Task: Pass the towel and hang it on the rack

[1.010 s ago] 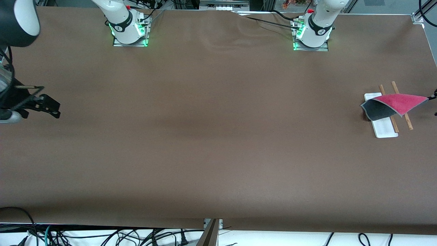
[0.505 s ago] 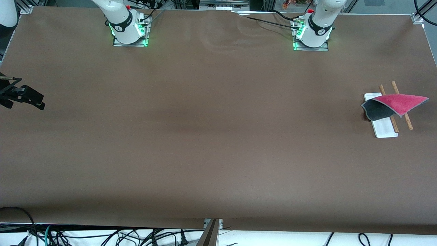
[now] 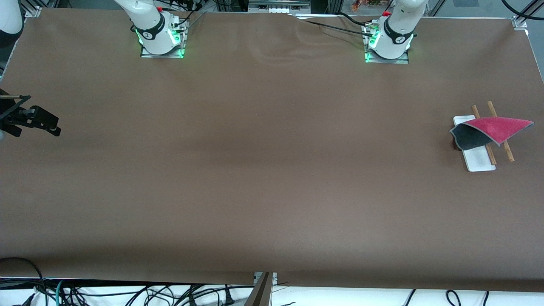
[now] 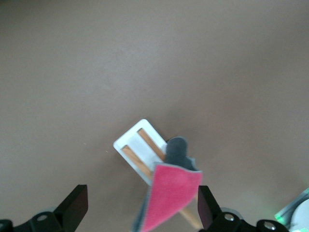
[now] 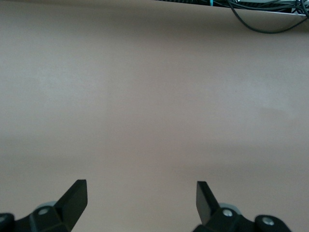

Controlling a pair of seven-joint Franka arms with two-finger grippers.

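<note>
both grippers open and empty: left gripper (image 4: 140,205) above towel (image 3: 493,129) draped on rack (image 3: 479,160), right gripper (image 3: 32,121) over bare table (image 3: 255,170)

Open brown desk (image 3: 263,170), one obstacle at the left arm's end

The wide brown-covered desk lies bare from the two white arm bases (image 3: 159,36) down to its near edge, giving free passage across the middle. The only thing in the way is the small white-based rack with two thin wooden rods (image 3: 482,159), draped with the pink-red and dark grey square towel (image 3: 495,127). The left tool (image 4: 140,208) hangs over it, jaws wide apart; the right tool (image 3: 32,121), jaws also spread, is over the desk's right arm's end.
</note>
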